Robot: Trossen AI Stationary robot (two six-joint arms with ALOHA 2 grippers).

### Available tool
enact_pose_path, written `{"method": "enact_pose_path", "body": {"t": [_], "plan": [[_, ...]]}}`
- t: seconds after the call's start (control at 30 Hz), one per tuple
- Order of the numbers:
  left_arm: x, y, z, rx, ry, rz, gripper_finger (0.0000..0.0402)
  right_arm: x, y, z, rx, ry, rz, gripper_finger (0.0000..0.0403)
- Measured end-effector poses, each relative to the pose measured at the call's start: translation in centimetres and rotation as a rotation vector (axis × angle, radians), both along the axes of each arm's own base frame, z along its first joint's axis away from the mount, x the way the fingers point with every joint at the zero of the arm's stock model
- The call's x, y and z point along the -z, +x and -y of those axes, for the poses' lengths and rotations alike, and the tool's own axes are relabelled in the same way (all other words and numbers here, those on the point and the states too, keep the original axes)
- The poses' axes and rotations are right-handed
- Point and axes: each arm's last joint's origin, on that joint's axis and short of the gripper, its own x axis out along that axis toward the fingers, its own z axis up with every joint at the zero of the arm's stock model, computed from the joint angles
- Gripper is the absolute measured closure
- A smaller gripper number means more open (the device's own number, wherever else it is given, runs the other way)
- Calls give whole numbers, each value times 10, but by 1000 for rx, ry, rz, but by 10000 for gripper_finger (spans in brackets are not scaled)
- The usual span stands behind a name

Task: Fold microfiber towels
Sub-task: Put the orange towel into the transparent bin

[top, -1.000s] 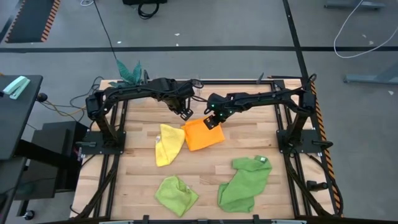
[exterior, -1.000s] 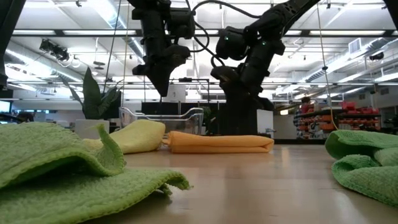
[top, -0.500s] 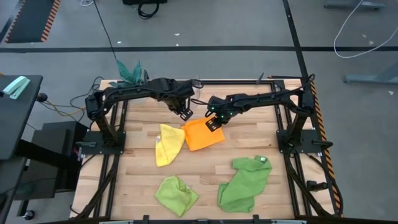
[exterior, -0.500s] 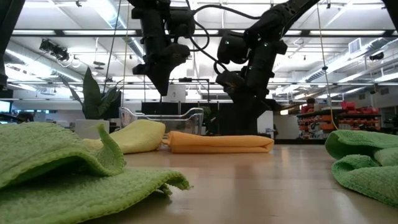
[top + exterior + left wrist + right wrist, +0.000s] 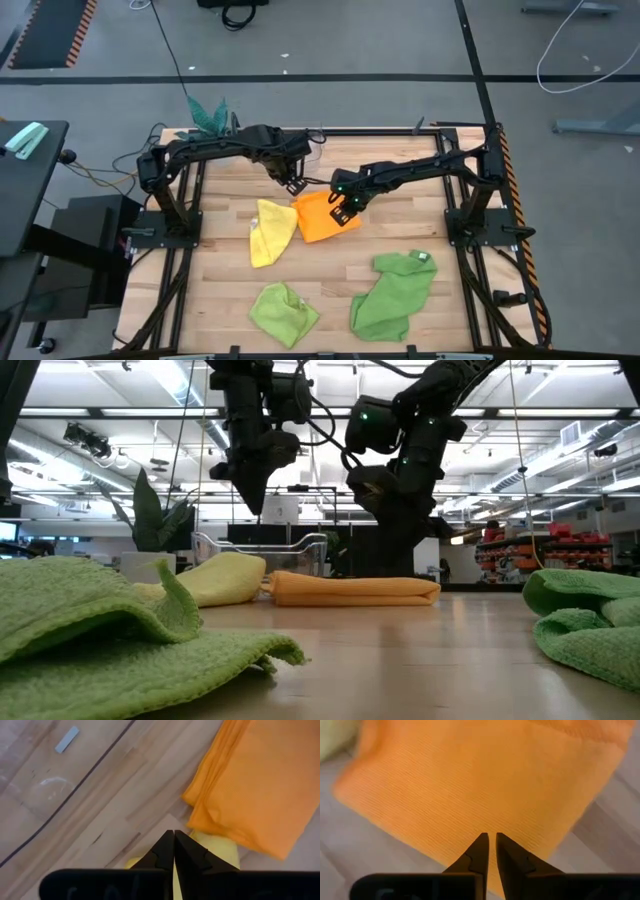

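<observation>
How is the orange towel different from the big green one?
The orange towel is folded into a neat flat block; the big green towel lies crumpled and unfolded. The orange one sits mid-table beside the yellow towel, under the right gripper; the green one lies near the front edge, away from both arms, and shows a white tag. Both are plush cloths.

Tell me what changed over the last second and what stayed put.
The right gripper moved from the orange towel's far edge to above its middle, and its fingers drew nearly together, gripping nothing. The left gripper stayed shut, shifting only slightly, clear of the cloth. The orange, yellow towel, lime green towel and mid-green towel did not move.
</observation>
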Motion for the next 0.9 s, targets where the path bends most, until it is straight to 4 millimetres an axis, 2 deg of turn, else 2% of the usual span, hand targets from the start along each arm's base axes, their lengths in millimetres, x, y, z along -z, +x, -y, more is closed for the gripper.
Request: {"method": "enact_pose_path", "body": {"t": [0.2,0.43,0.77,0.9], "plan": [[0,-5,-7,-2,-3,-19,378,17,-1,0,-10,0,-15,397],[0,-6,-15,-24,2,-6,380,20,-5,18,42,-4,-4,395],[0,-5,-15,-29,6,6,382,41,-32,42,118,29,-69,396],[0,-5,-15,-30,7,10,378,43,-38,49,147,42,-89,399]]}}
